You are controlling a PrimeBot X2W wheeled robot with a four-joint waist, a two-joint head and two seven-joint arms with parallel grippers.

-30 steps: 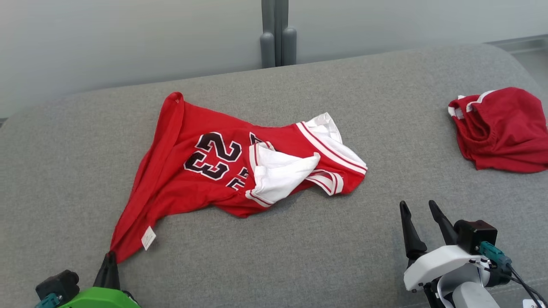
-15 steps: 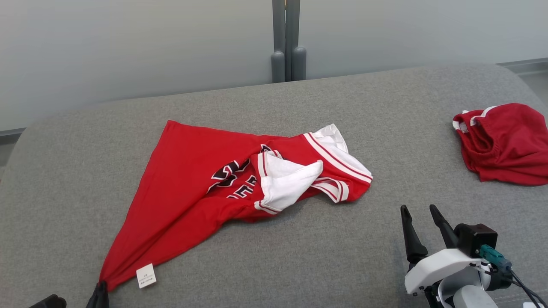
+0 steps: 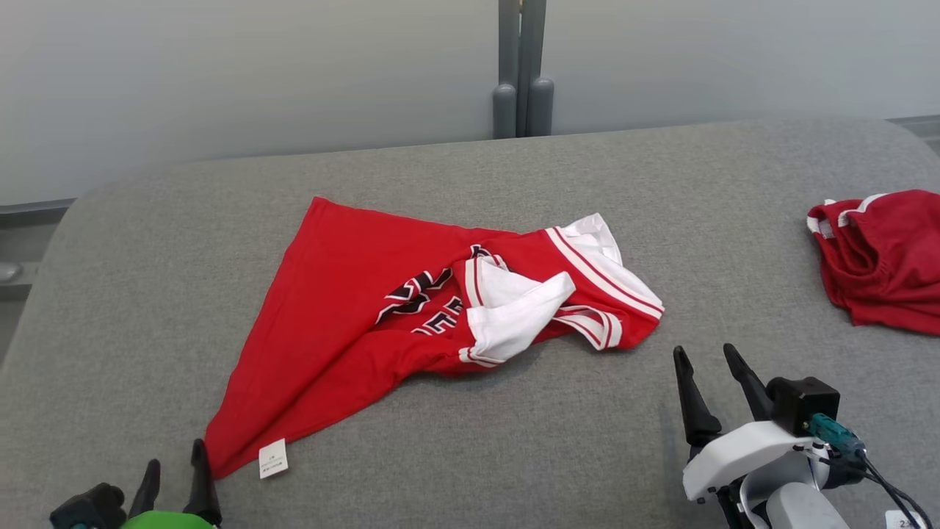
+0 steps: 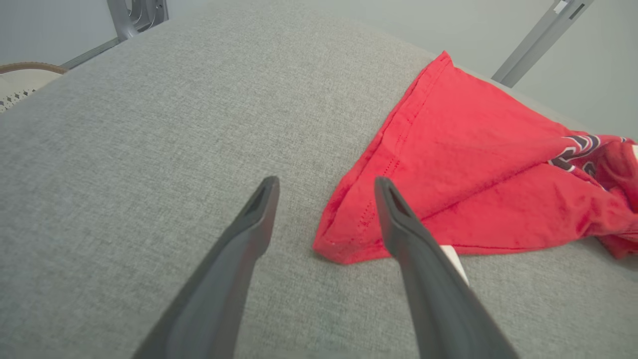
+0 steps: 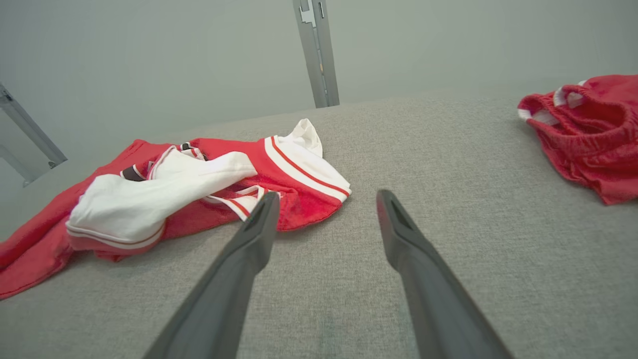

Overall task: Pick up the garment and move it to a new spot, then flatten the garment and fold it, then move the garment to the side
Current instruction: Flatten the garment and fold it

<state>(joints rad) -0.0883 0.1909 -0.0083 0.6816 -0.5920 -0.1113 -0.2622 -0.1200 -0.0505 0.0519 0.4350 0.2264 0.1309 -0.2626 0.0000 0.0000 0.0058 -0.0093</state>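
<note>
You see 2 red garments on a grey cushion (image 3: 514, 441), 2 grippers low in front.
Jersey (image 3: 367, 294) lies crumpled mid-cushion; shorts (image 3: 888, 257) far right. L gripper (image 3: 176, 464), bottom left: fingers spread, tips just beside jersey's near corner, not pinching. R gripper (image 3: 705, 360), bottom right: fingers spread, apart from both.

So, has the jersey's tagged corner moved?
Yes. Against the red shorts, the tagged corner of the jersey slid toward the robot, farther from them.
</note>
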